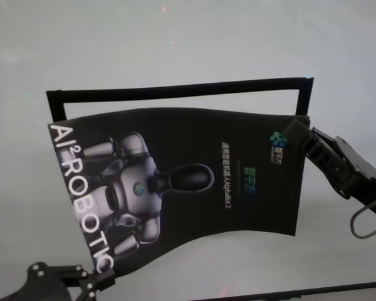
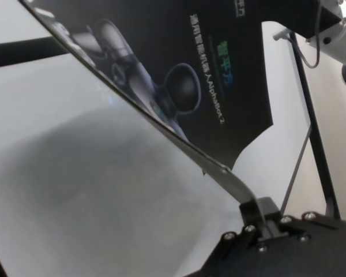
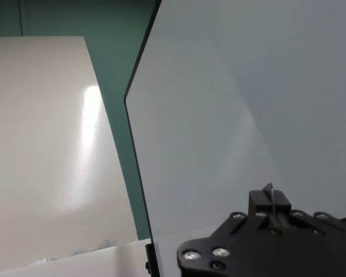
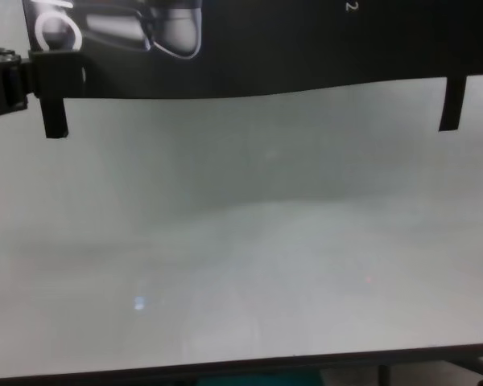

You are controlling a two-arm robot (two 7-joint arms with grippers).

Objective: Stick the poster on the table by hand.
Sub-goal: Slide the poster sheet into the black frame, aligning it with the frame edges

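The poster (image 1: 194, 182), black and glossy with a grey-white robot figure and white letters, hangs curved above the table (image 1: 175, 37). My left gripper (image 1: 103, 276) is shut on its near-left corner. The left wrist view shows the sheet's thin edge clamped in the jaws (image 2: 259, 216). My right gripper (image 1: 307, 143) is shut on the poster's far-right corner. In the right wrist view (image 3: 270, 202) the sheet shows only edge-on. In the chest view the poster's lower edge (image 4: 266, 48) floats above the table (image 4: 241, 265).
Narrow black tape strips (image 1: 175, 91) outline a frame just beyond the poster's far edge. Two short strips (image 4: 55, 117) (image 4: 451, 103) lie on the table below the poster's near edge. The table's dark front edge (image 4: 225, 370) runs below; its side edge (image 3: 138, 173) borders teal floor.
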